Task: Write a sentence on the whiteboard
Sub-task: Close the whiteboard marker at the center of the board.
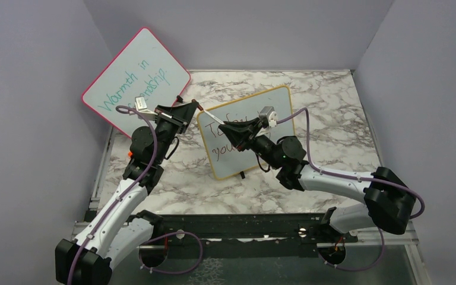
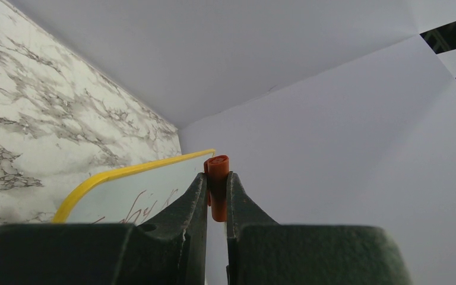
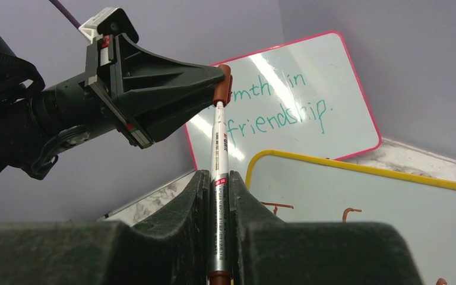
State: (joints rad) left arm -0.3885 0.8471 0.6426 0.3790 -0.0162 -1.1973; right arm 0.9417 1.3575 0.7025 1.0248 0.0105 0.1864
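Top view: the whiteboard point(image 1: 276, 127) stands mid-table, the sentence point(image 1: 221, 149) partly hidden by the right arm. Left wrist: the left gripper point(image 2: 217, 178) is pinched tight on the cap point(image 2: 217, 168). Right wrist: the right gripper point(image 3: 218, 178) clamps the marker point(image 3: 218, 142), tip at the cap's mouth — likely recapping, so keep both coaxial and push straight.

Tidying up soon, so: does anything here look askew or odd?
The pink-framed board leans slanted at the back left, and the whiteboard stands skewed to the table edges. Nothing looks spilled or damaged.
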